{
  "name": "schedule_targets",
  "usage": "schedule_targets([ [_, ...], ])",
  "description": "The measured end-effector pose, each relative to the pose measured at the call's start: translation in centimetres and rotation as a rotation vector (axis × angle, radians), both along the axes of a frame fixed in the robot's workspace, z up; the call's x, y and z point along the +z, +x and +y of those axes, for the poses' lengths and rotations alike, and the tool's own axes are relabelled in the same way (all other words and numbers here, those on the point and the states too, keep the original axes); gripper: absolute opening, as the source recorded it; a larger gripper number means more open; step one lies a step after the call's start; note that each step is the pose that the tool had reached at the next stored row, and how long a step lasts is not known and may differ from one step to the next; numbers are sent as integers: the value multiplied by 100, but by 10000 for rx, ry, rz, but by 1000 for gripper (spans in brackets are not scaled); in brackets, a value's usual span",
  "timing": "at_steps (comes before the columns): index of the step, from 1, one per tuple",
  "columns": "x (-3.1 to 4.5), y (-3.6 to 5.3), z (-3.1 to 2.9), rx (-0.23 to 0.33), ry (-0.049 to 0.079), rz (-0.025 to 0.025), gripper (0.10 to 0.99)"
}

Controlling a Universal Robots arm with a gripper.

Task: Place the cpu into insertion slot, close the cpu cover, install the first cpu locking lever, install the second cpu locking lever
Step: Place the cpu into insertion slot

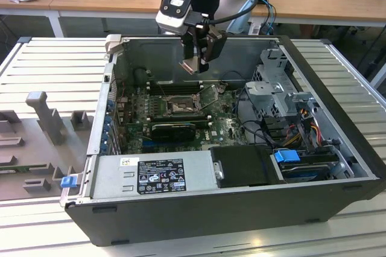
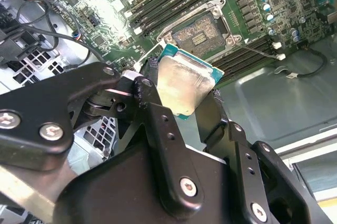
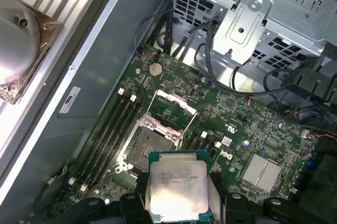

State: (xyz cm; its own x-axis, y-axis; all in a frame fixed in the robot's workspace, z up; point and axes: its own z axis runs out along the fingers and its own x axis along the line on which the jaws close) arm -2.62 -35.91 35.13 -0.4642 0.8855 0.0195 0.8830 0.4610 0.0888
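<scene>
My gripper (image 1: 198, 57) hangs above the open computer case, shut on the cpu (image 1: 191, 64), a flat square chip with a pale metal face. Both wrist views show the cpu (image 2: 184, 84) (image 3: 176, 187) clamped by its edges between the black fingers (image 2: 154, 109). Below it lies the insertion slot (image 1: 181, 107) (image 3: 151, 144) (image 2: 202, 30) on the green motherboard, its centre bare. The cpu cover (image 3: 172, 109) (image 1: 209, 93) stands swung up off the slot. The cpu is in the air, apart from the slot.
Long black memory slots (image 3: 113, 129) run beside the socket. A metal drive cage (image 1: 278, 88) with cables fills the case at the exterior view's right. The power supply (image 1: 154, 174) lies along the near wall. A grey fixture (image 1: 45, 118) stands on the table outside the case.
</scene>
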Motion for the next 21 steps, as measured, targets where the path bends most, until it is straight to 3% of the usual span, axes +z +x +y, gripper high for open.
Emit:
schedule_targets([
  [5,0,0,0,-303,0,0,525],
  [13,-5,0,0,-1392,1,3,525],
  [21,-67,0,0,-1432,-3,29,525],
])
